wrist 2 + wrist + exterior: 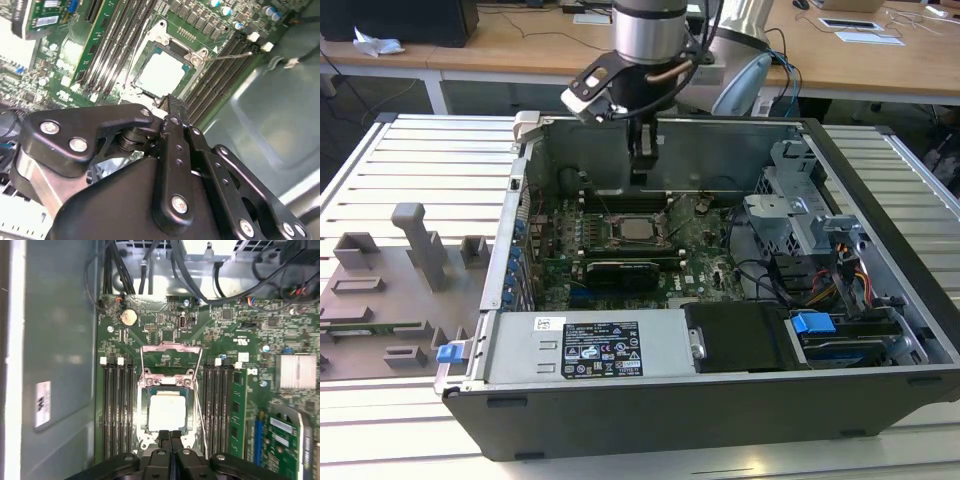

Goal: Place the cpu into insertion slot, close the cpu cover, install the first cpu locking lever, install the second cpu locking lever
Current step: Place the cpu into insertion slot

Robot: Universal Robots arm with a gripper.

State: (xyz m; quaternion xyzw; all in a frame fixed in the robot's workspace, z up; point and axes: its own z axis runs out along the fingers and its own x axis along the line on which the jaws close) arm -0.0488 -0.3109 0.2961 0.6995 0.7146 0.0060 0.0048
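While the cpu (167, 412) is seen lying flat in its socket on the green motherboard (225, 330), inside the open computer case (720, 400), the cpu cover (172, 346) has not been closed. It is tilted up from its hinge at the socket edge farther from the fingers, on the coin battery (129, 316) side. The gripper (170, 435) is held well above the socket, with its fingers pressed together and nothing between them.

Being square, the chip has no long axis to speak of. Its pale metal top faces up, and its edges run parallel to the memory slots (117, 410) that flank the socket. The cover's open window faces across the board, not down on the chip, and its hinge line lies crosswise to the memory slots.

Trouble is judged most likely at the thin frame — fingers pushed against so narrow a rim could slip off and be driven onto the chip's lid or the neighbouring slots. A wire locking lever (231, 55) is seen standing away from the socket. If it were caught beneath the descending cover, the plate would be held off flat. A chip not fully seated could also be forced against the socket contacts — whether it is seated cannot be judged from these views.
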